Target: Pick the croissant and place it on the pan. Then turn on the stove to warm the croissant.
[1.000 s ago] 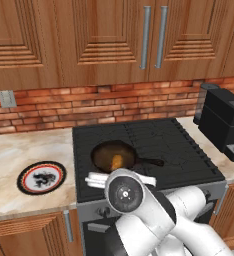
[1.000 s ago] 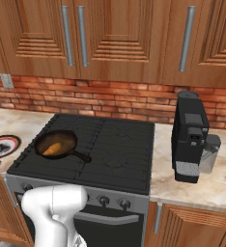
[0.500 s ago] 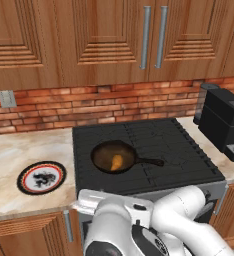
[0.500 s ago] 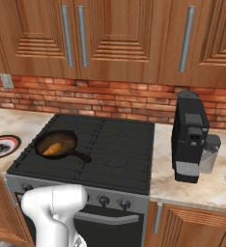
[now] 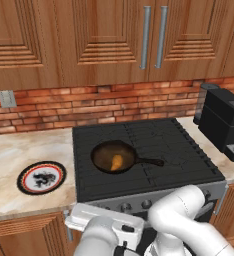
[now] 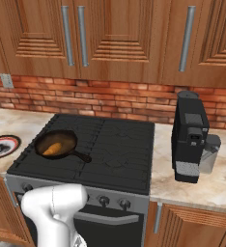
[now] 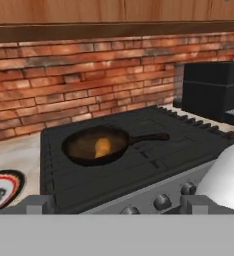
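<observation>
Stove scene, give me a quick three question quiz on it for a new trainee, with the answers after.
1. True or false: the croissant lies inside the pan.
2. What stands on the counter right of the stove? A) a coffee machine B) a toaster C) a kettle
3. Fill in: the plate rests on the counter to the ____ of the stove.

Key
1. True
2. A, the coffee machine
3. left

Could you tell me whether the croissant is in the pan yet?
In. The croissant lies inside the pan, which sits on the stove.
</observation>
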